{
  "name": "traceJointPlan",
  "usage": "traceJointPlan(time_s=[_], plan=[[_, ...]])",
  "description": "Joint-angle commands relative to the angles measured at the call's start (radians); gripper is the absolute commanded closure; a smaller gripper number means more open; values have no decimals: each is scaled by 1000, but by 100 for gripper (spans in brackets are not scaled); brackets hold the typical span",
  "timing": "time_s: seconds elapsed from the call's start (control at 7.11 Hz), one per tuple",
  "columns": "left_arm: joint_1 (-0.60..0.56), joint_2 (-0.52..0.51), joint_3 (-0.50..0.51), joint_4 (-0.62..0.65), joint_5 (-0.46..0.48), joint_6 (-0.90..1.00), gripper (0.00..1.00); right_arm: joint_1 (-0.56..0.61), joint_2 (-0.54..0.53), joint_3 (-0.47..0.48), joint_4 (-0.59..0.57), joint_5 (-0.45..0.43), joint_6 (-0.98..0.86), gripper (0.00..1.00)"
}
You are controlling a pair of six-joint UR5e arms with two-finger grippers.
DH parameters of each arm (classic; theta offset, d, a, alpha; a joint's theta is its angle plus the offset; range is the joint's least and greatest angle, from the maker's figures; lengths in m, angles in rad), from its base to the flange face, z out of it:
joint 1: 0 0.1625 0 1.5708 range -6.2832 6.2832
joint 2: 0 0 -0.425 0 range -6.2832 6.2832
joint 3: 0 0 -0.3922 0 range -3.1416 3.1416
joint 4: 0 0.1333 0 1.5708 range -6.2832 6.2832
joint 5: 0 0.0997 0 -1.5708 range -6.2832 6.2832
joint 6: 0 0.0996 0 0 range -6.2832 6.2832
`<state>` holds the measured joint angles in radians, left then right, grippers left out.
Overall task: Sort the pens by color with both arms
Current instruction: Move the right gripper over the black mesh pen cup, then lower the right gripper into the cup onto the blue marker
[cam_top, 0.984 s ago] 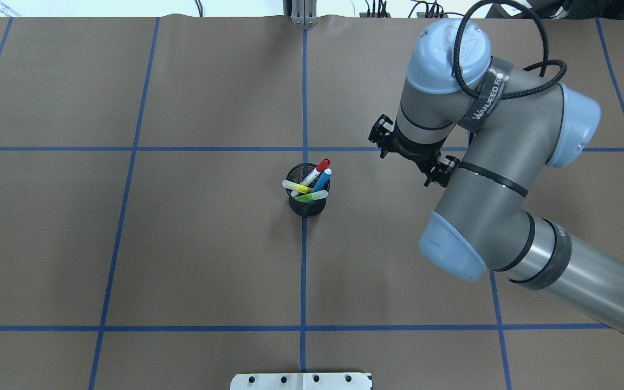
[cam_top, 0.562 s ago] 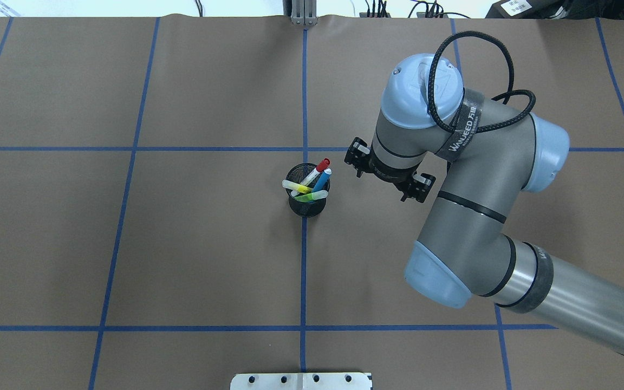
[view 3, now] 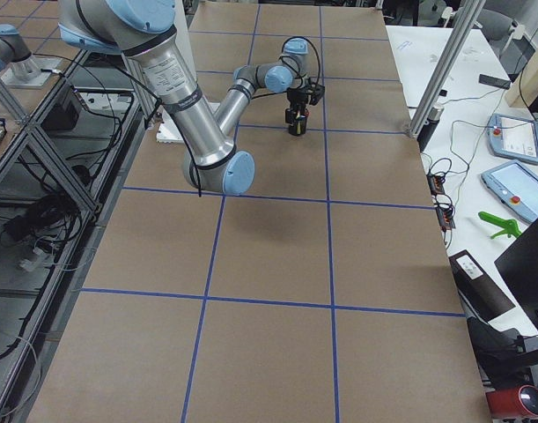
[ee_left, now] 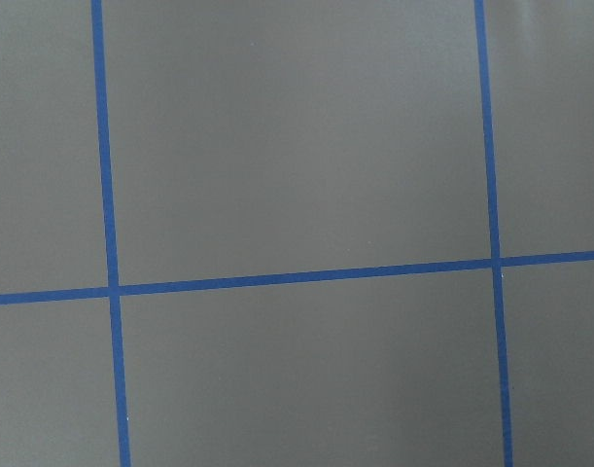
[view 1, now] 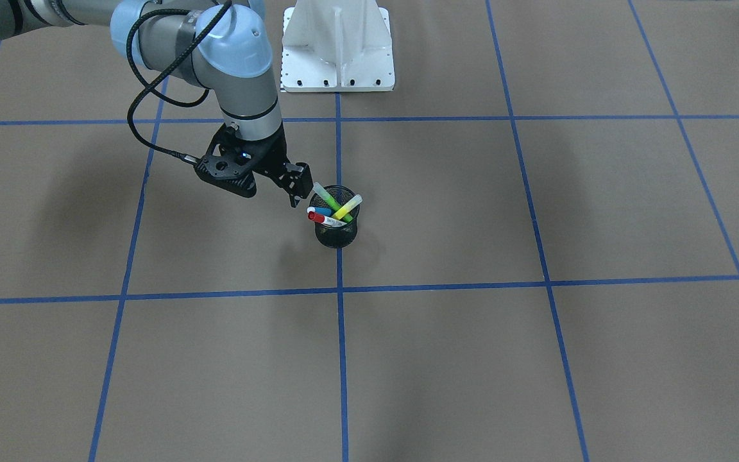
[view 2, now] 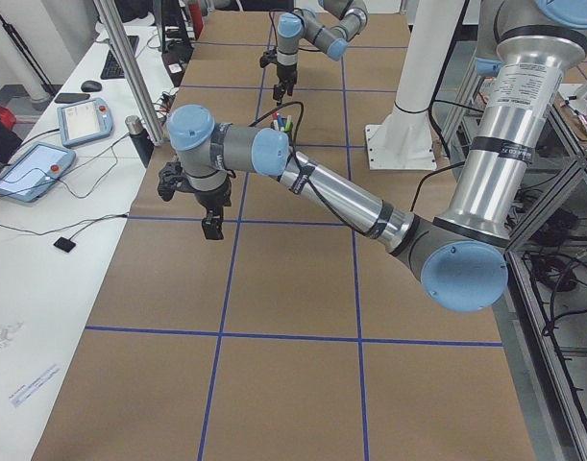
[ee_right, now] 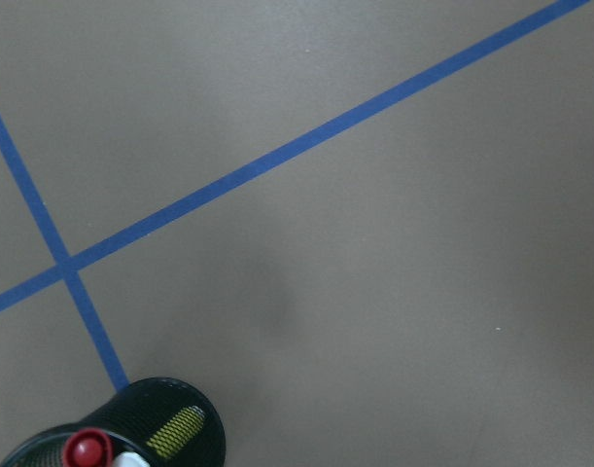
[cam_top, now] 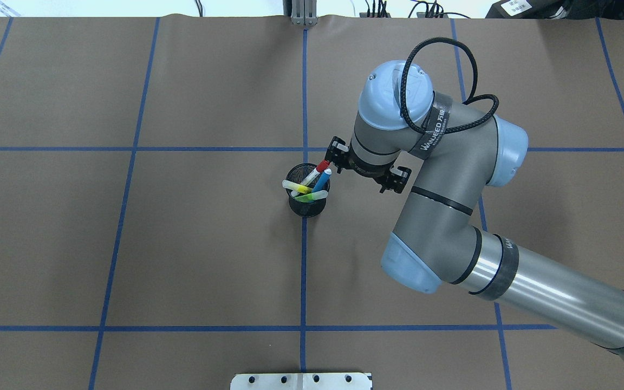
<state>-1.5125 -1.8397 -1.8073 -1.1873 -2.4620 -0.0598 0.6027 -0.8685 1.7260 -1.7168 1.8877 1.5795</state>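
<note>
Reaching for the first pen: right claw (view 1: 298,186) hovers beside the cup (view 1: 336,237), probably wide. Next: drop onto the red-capped pen (cam_top: 323,164) just beside it and close. Left claw (view 2: 212,227): wide open, idle.

My right gripper (view 1: 299,189) hangs open just beside the mesh cup (view 1: 336,235) — red-capped pen (view 1: 316,217) and blue pen (view 1: 319,210) nearest its fingertips, green highlighter (view 1: 323,193) and yellow highlighter (view 1: 349,206) farther off.
</note>
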Motion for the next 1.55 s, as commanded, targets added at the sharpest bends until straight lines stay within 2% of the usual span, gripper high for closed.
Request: traceJointPlan(time_s=[0.0,0.42,0.7,0.98,1.41], plan=[[0,0,-3,0,2,0,1,2,48,-55,3,-4,-18,15],[0,0,-6,-2,2,0,1,5,100,-101,3,-12,-27,15],[0,0,-6,-2,2,0,1,9,100,-91,-10,2,-41,15],[0,0,-7,0,3,0,1,12,108,-74,-79,22,-39,14],[2,2,-10,0,3,0,1,8,83,-83,-84,24,-35,14]])
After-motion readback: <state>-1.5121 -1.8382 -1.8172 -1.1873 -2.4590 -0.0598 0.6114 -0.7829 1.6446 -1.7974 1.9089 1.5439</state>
